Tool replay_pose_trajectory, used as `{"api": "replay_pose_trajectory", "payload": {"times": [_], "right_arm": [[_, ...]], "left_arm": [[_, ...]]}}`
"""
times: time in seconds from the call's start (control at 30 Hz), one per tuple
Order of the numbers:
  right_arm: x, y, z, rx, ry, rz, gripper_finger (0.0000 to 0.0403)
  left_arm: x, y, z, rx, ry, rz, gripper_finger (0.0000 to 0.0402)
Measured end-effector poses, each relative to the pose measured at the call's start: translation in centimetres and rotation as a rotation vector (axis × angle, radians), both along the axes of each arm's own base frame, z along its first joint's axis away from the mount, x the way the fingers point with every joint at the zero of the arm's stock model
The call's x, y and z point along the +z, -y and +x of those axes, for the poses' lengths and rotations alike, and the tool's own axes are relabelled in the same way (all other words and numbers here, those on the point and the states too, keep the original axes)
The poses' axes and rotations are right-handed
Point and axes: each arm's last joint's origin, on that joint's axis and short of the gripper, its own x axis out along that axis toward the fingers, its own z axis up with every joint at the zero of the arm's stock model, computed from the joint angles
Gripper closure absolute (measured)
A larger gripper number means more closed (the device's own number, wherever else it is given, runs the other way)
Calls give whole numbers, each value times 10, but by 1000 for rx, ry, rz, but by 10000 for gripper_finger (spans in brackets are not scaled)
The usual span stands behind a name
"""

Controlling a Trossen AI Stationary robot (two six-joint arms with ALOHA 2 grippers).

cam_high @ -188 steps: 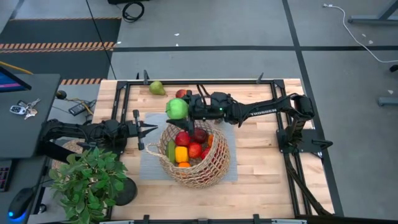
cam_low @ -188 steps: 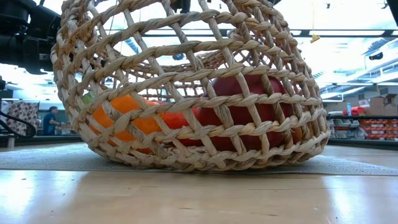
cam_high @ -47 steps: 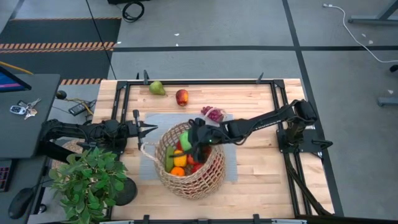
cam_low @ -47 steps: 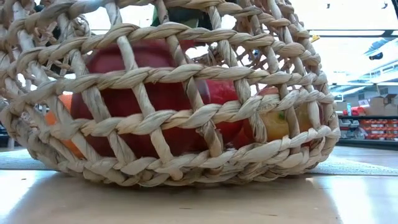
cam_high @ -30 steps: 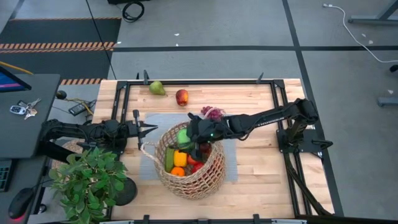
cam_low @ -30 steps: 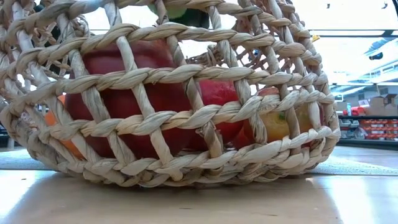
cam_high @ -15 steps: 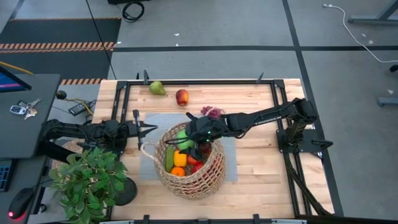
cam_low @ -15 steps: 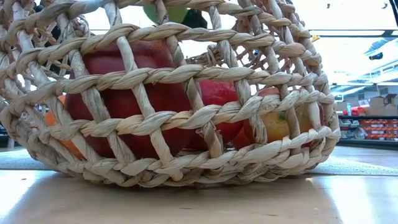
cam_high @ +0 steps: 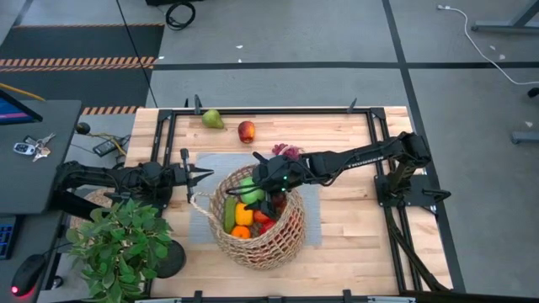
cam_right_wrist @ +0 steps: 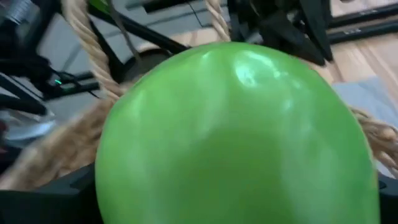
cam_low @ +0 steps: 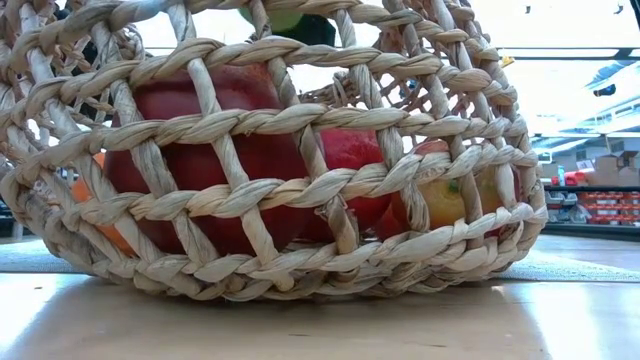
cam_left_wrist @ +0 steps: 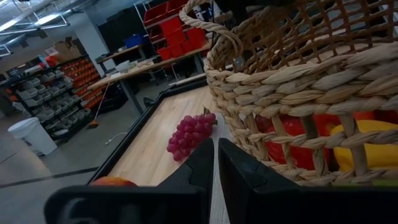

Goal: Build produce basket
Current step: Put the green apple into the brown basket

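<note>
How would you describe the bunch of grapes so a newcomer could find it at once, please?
Start at the wicker basket on the grey mat. Just past its far rim, beside the right arm, lies the bunch of grapes. It is the only purple, knobbly cluster; the loose pieces nearby are smooth.

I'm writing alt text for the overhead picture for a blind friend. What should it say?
The right gripper is open around a green apple inside a wicker basket of toy produce on a wooden table. The left gripper waits shut beside the basket; a pear, a red apple and grapes lie outside.
</note>
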Motion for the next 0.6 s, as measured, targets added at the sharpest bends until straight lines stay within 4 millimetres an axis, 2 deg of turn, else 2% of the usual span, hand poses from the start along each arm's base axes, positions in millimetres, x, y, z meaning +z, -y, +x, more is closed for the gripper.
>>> {"api": "replay_pose_trajectory", "payload": {"times": [0.13,0.3,0.37,0.47,0.53,0.6], "right_arm": [[-2,2,-1,-19,-36,51,9],[0,4,1,-52,-17,22,9],[8,3,0,-76,-16,-32,9],[28,1,-3,-211,-9,-177,9],[31,-2,-4,-165,-62,-176,9],[25,-8,-7,-123,-128,-141,9]], "left_arm": [[0,0,0,0,0,0,370],[0,0,0,0,1,0,366],[0,0,0,0,1,0,367],[0,0,0,0,1,0,371],[0,0,0,0,1,0,373],[0,0,0,0,1,0,374]]}}
